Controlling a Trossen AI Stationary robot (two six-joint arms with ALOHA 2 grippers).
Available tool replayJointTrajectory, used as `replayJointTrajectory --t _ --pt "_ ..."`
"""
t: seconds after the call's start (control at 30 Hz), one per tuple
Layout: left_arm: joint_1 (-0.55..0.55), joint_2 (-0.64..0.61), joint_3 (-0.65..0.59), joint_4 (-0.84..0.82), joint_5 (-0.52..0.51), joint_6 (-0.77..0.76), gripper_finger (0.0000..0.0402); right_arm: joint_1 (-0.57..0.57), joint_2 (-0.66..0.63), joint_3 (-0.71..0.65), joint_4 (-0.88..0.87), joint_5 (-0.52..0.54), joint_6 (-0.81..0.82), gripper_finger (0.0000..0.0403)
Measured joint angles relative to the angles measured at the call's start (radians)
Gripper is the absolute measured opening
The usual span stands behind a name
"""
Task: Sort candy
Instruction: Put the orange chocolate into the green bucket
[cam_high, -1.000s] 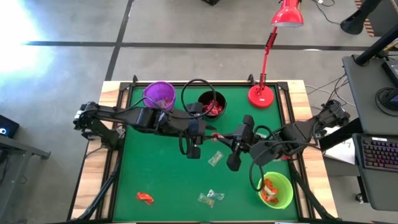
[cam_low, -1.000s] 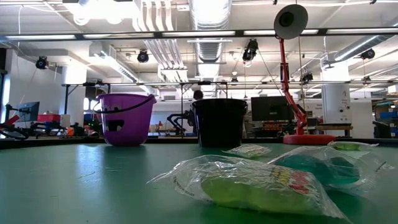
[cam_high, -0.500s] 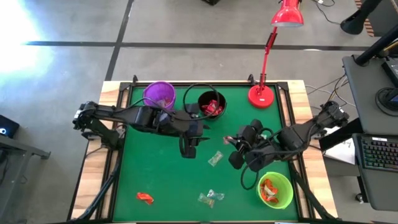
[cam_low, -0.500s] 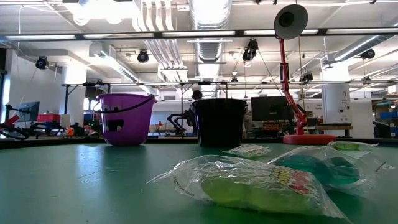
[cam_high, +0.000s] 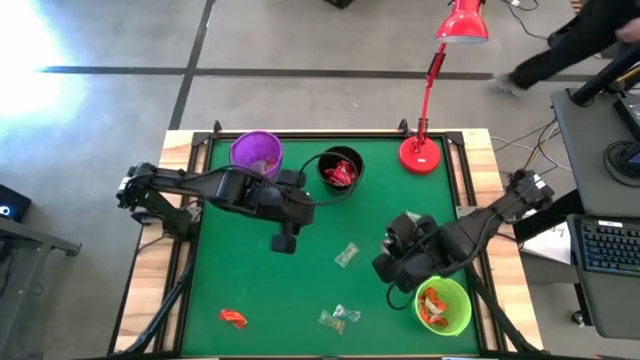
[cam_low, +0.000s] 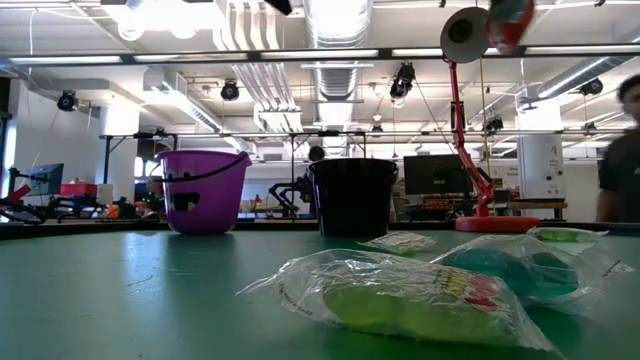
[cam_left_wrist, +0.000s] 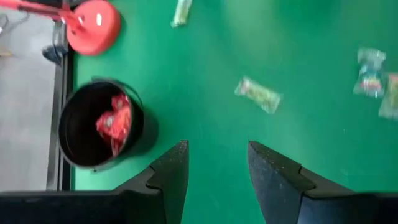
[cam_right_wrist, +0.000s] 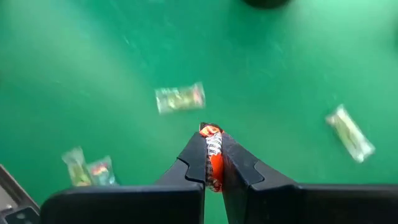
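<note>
My right gripper is shut on an orange-red candy and hangs above the mat just beside the green cup, which holds orange candy. Near the table's middle my left gripper is open and empty, a little nearer than the black cup with red candy in it. The purple cup stands at the far left. Loose candy lies flat on the mat: a pale piece, two clear ones and a red one. My right gripper pinches the orange-red candy between its two fingers, across the wrapper's middle. One end of the wrapper sticks out past the fingertips. The fingers slant down toward the mat, and the candy is lifted clear of it.
A red desk lamp stands at the far right of the mat. Two clear-wrapped pieces fill the foreground of the low view. A person walks on the floor beyond the table's far right corner.
The two grippers were close together near the table's middle with the candy between them. My right gripper has carried the candy toward the near right, to beside the green cup, tipping downward. My left gripper has drawn back toward the table's left. A person has walked into view.
</note>
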Motion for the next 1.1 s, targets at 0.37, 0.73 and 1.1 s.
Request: replayJointTrajectory --t 0.37,0.73,1.1 --pt "0.000 0.000 -0.001 -0.121 0.000 0.000 0.0146 0.180 0.015 0.000 -0.082 -0.199 0.366 0.0013" --pt "0.000 0.000 -0.001 -0.121 0.001 0.008 0.0146 0.410 0.014 0.000 -0.164 -0.327 0.807 0.0013" --pt "0.000 0.000 -0.002 -0.127 0.001 0.001 0.0146 0.466 0.036 0.000 -0.156 -0.391 0.810 0.0015"
